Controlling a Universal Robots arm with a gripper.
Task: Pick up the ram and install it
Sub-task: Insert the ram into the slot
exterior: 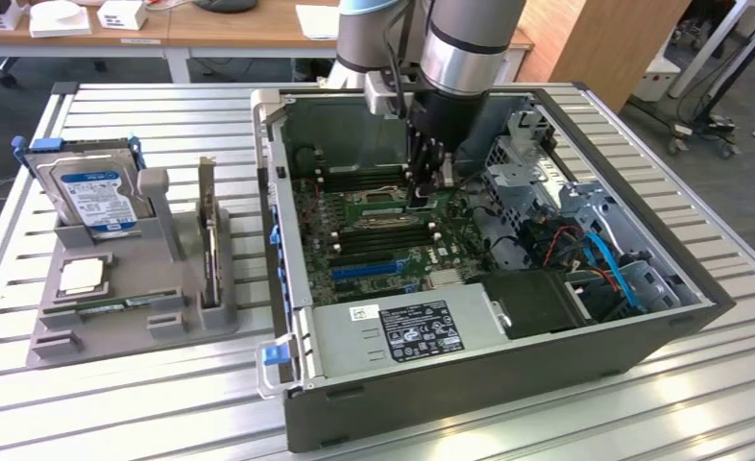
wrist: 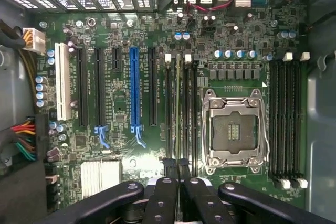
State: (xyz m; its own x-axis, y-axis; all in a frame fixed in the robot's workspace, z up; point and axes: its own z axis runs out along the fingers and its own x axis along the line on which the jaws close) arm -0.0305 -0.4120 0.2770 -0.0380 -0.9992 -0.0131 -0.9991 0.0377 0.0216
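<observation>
In the wrist view the ram shows edge-on as a thin strip running straight out from between my fingertips. It lies in line with the black memory slots beside the empty CPU socket. My gripper is shut on the ram's near end. In the exterior view my gripper reaches down inside the open computer case, just over the motherboard next to the socket. Whether the ram sits in a slot or hovers above it, I cannot tell.
More memory slots run on the socket's other side. A grey holder at the exterior view's left carries a hard drive, an upright expansion card and a thin green strip. Drive cages and cables crowd the case's right.
</observation>
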